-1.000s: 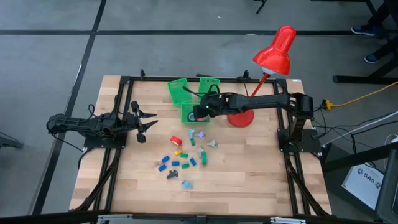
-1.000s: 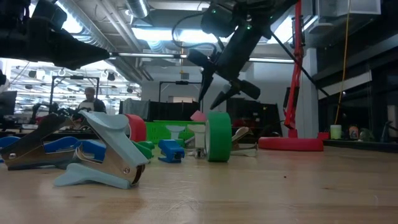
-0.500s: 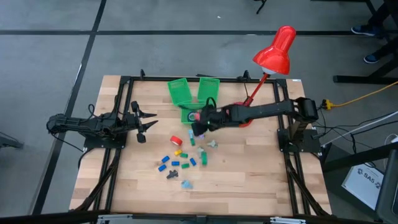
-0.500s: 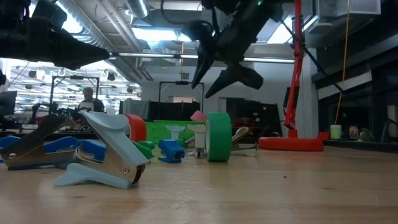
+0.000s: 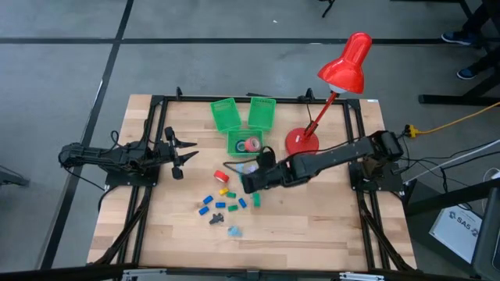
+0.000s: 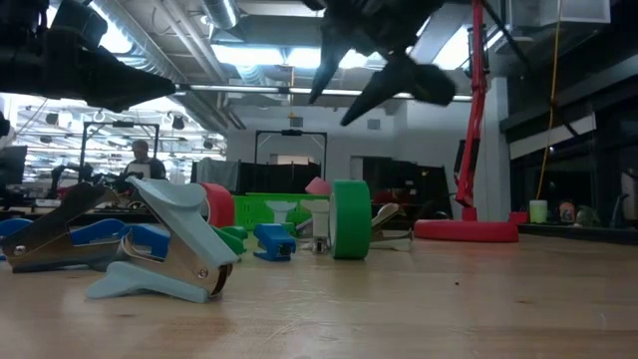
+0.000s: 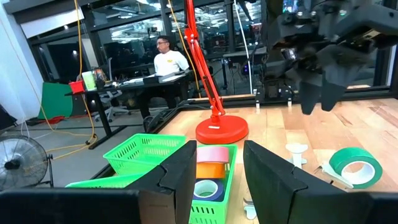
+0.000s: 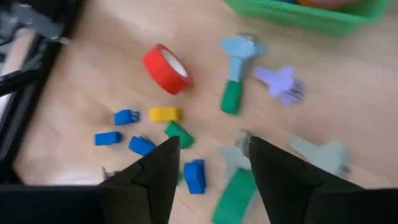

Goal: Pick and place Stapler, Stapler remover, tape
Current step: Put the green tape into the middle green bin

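The right gripper (image 5: pixel 247 184) hovered empty above the scattered pieces, fingers (image 8: pixel 155 171) apart. The left gripper (image 5: pixel 181 155) waited at the table's left, fingers partly open. A red tape roll (image 5: pixel 221 177) stood on edge left of the right gripper, its hole facing sideways.

Two dark, matte black six-joint arms, each built of slender tubular links joined by bulkier joint housings and mounted on a black base at the table's side. Black cables loop along the right arm. The left gripper (image 5: pixel 181 156) and right gripper (image 5: pixel 244 183) each carry two black, flat, angular fingers (image 8: pixel 157 174) with bevelled edges.
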You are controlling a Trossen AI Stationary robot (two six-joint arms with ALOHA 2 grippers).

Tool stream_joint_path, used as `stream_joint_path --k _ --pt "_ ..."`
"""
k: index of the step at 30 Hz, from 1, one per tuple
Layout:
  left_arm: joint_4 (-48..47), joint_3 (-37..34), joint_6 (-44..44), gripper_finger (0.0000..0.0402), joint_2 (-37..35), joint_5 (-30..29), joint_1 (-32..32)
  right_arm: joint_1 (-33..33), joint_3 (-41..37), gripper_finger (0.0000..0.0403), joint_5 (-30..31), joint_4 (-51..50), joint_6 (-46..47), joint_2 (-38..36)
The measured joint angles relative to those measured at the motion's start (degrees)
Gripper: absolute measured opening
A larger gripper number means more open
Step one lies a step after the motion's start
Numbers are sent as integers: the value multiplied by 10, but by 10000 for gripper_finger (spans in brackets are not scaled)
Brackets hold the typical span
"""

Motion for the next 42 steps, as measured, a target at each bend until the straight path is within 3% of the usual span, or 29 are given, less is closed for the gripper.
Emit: stream_joint_path --k 4,13,19,28,35,42 --pt "0 0 0 128 0 0 0 20 45 216 3 -78 48 25" --pt "0 0 0 128 0 0 0 28 126 223 -89 -153 117 100" --pt "0 0 0 127 0 0 0 22 133 223 -128 -159 173 128" --pt "0 0 0 127 0 0 0 8 133 244 -178 -155 179 159" --pt "0 0 0 128 0 0 0 -3 132 277 -183 -162 178 168" --pt "0 0 0 127 0 0 0 -13 132 267 -195 -134 177 186"
